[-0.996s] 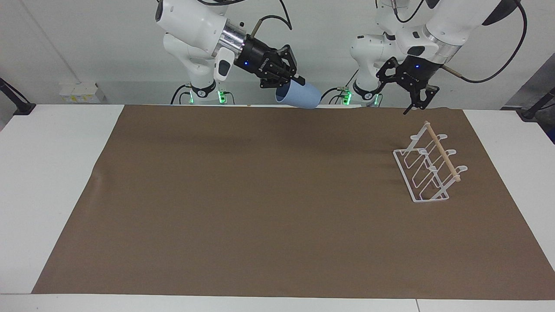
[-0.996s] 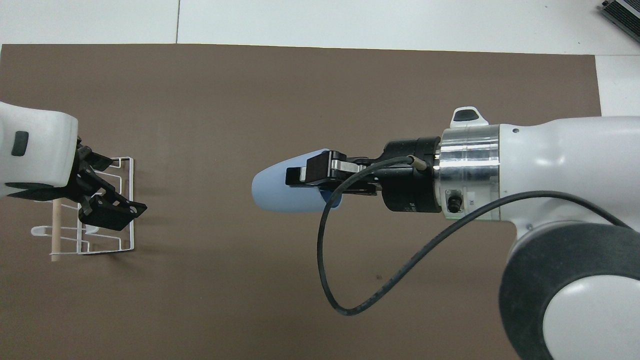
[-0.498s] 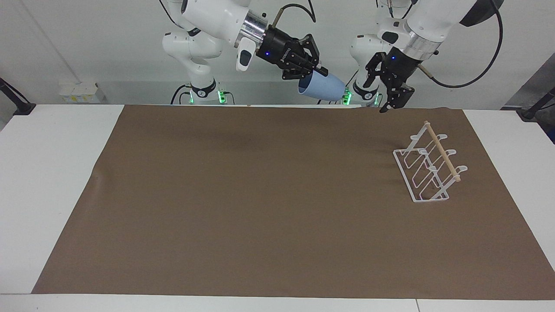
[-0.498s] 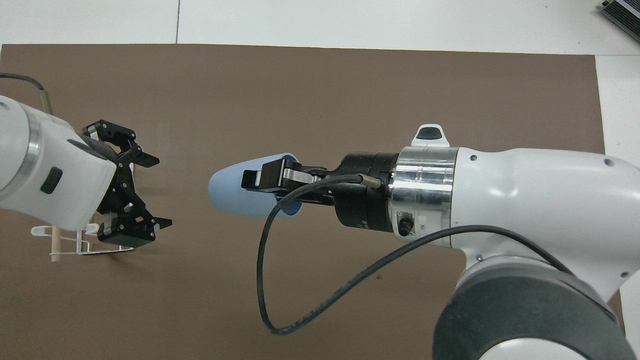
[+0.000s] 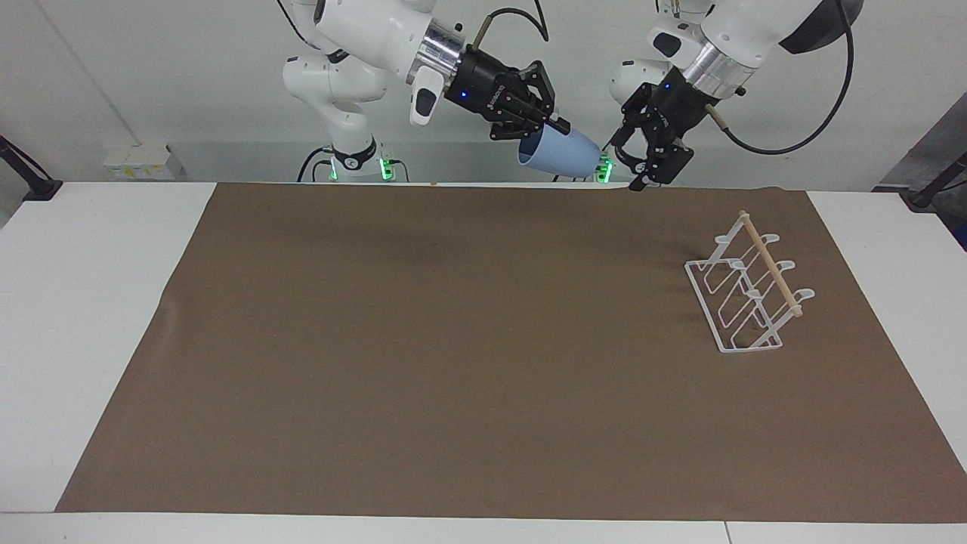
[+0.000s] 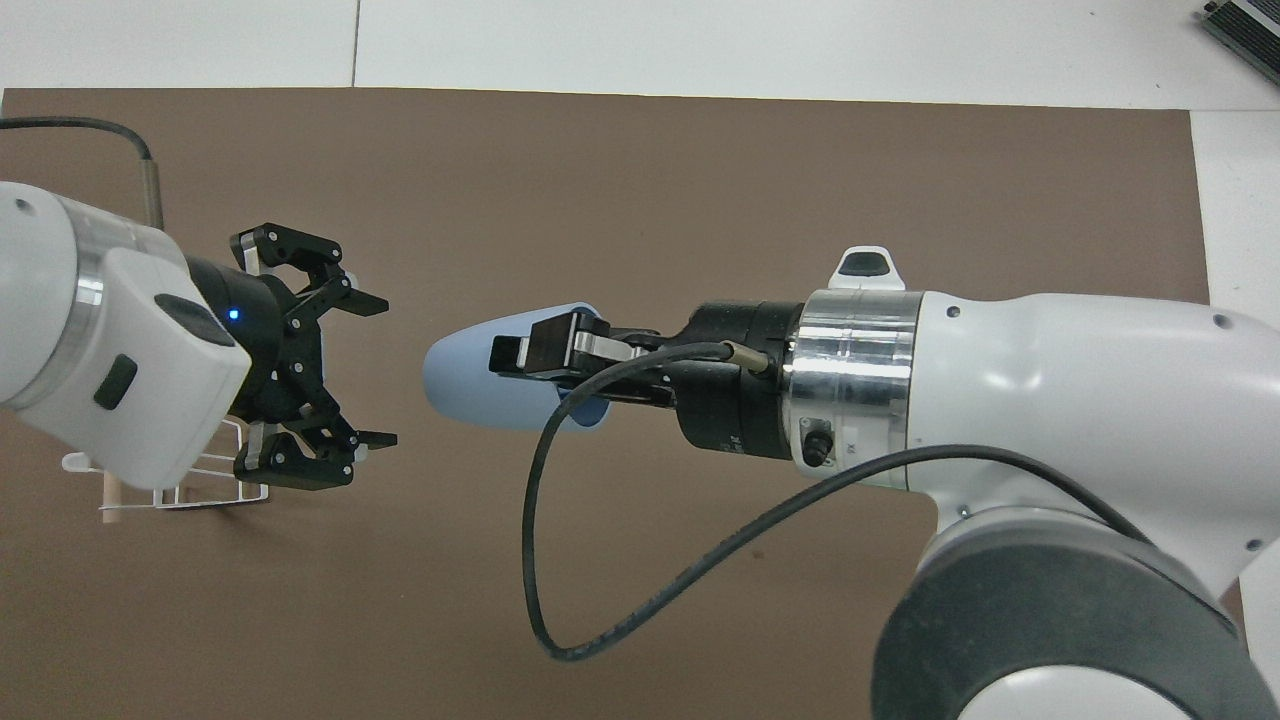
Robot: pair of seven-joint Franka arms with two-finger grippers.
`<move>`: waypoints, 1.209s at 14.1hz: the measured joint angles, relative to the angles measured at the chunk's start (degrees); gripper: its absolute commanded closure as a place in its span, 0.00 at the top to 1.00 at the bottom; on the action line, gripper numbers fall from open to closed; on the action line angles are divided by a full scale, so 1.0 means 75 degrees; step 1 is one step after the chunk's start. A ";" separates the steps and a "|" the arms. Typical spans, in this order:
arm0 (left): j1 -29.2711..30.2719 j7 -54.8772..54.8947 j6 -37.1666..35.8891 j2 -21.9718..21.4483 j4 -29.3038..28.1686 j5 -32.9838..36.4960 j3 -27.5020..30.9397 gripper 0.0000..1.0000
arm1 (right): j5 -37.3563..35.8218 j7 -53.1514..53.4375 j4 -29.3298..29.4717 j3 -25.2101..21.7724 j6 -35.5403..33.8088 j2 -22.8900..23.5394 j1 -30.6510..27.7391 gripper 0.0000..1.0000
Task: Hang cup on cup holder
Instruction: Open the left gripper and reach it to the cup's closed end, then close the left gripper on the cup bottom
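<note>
My right gripper (image 5: 554, 127) is shut on the rim of the light-blue cup (image 5: 565, 154) and holds it on its side high over the middle of the mat, base pointing toward the left arm. In the overhead view one finger of the right gripper (image 6: 517, 364) lies on the cup (image 6: 468, 386). My left gripper (image 5: 624, 164) is open and empty in the air just beside the cup's base, its jaws facing the cup; it also shows in the overhead view (image 6: 388, 370). The white wire cup holder (image 5: 748, 296) stands empty toward the left arm's end, partly hidden under the left arm in the overhead view (image 6: 183, 494).
A brown mat (image 5: 453, 340) covers most of the white table (image 5: 83, 302). The right arm's black cable (image 6: 560, 600) loops below its wrist.
My left gripper has swung away from over the cup holder toward the cup and turned its open jaws to it. The right gripper first carried the cup up and toward the left arm, then held nearly still.
</note>
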 measured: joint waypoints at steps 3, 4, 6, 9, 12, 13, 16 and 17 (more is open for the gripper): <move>-0.0144 0.0000 0.0528 -0.0001 -0.0167 -0.0399 -0.0054 1.00 | 0.0000 0.0005 -0.0005 -0.0002 0.0000 0.0000 0.0000 0.00; -0.0214 -0.0001 0.0712 -0.0017 -0.0273 -0.0476 -0.0072 1.00 | 0.0000 0.0006 -0.0007 -0.0004 0.0000 0.0000 0.0000 0.00; -0.0406 -0.0018 0.1129 -0.0123 -0.0620 -0.0713 -0.0101 1.00 | 0.0000 0.0007 -0.0013 -0.0007 0.0000 0.0000 0.0000 0.00; -0.0575 -0.0200 0.1561 -0.0344 -0.1051 -0.0880 -0.0122 0.95 | 0.0000 0.0007 -0.0017 -0.0010 0.0000 0.0000 0.0000 0.00; -0.0621 -0.0383 0.1701 -0.0418 -0.1118 -0.0980 -0.0124 0.18 | 0.0001 0.0008 -0.0019 -0.0016 -0.0001 0.0000 0.0000 0.00; -0.0619 -0.0412 0.1766 -0.0418 -0.1123 -0.0995 -0.0105 0.00 | 0.0001 0.0014 -0.0023 -0.0017 -0.0020 -0.0002 0.0000 0.00; -0.0619 -0.0392 0.1828 -0.0420 -0.1141 -0.0999 -0.0081 0.00 | 0.0005 0.0063 -0.0025 -0.0021 -0.0032 -0.0002 -0.0001 0.00; -0.0619 -0.0392 0.1828 -0.0420 -0.1142 -0.0999 -0.0081 0.00 | 0.0005 0.0064 -0.0025 -0.0021 -0.0033 -0.0002 -0.0001 0.00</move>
